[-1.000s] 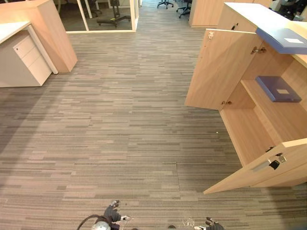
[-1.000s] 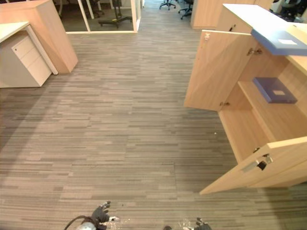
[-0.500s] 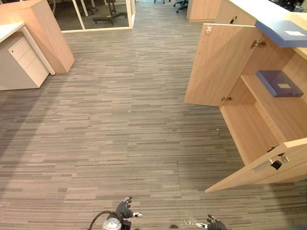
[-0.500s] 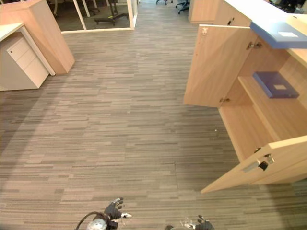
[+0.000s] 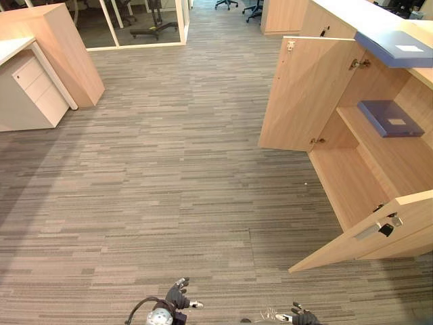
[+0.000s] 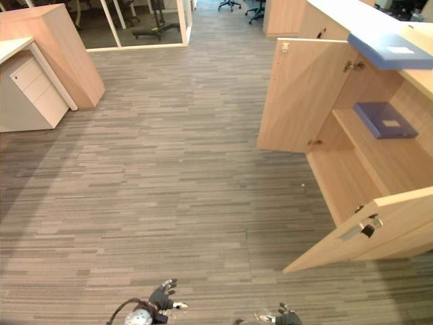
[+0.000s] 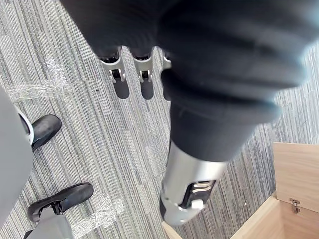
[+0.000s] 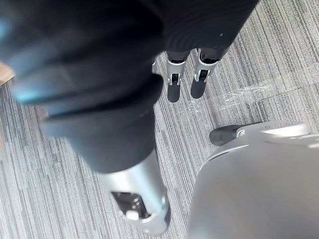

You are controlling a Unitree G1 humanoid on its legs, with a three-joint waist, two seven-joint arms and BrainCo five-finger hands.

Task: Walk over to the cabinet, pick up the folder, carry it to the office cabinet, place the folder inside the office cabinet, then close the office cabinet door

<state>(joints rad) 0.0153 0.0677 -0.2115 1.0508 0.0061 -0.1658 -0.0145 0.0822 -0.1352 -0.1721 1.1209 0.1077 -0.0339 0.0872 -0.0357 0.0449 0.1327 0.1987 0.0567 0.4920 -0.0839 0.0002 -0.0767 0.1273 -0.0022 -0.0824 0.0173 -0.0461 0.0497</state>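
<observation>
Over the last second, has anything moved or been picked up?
Only the camera and the hands shifted a little. The left hand and right hand hang open and empty as before. The top folder stays on the cabinet, the shelf folder inside it, doors open.

Matt wood-grain office cabinet (image 5: 308,95) stands on rough striped carpet (image 5: 169,169).

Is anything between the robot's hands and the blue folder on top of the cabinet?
Nothing on the carpet, though the near open door juts out beside the way to the folder; left hand and right hand hang empty.
</observation>
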